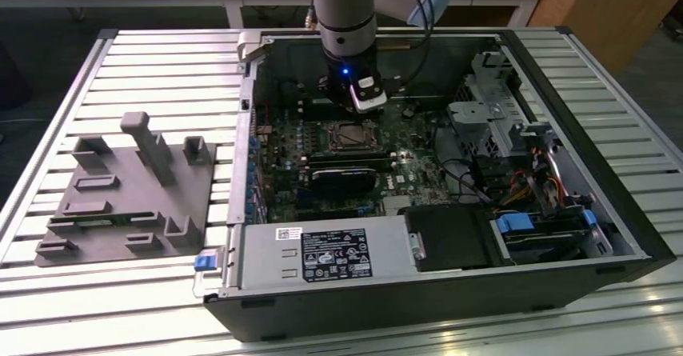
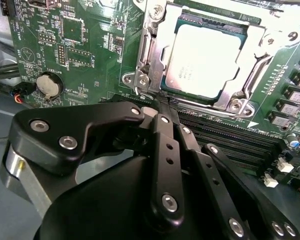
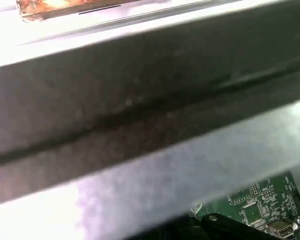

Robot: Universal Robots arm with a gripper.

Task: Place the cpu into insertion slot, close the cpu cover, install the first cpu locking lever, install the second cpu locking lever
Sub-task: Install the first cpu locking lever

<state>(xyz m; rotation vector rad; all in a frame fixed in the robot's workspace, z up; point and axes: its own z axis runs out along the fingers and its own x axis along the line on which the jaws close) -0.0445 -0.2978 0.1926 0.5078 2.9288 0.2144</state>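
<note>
The cpu (image 2: 204, 56) lies silvery side up in the insertion slot (image 1: 349, 136) in the middle of the green motherboard (image 2: 85, 35). The metal cpu cover (image 2: 262, 42) lies flat around the chip as a frame. One thin locking lever (image 2: 141, 52) runs along one side of the socket, and another (image 2: 250, 75) crosses the opposite corner. My gripper (image 2: 159, 104) is shut with nothing between its black fingers. Its tips sit at the socket's edge, by the screw corner of the frame. In the exterior view the gripper (image 1: 369, 104) hangs just behind the socket, inside the open computer case.
Memory sticks (image 1: 347, 164) run in front of the socket, with a power supply (image 1: 320, 252) nearer the front. A drive cage and cables (image 1: 491, 124) fill the exterior view's right. A grey fixture plate (image 1: 128, 188) lies outside the case. A coin battery (image 2: 49, 86) sits beside the gripper body.
</note>
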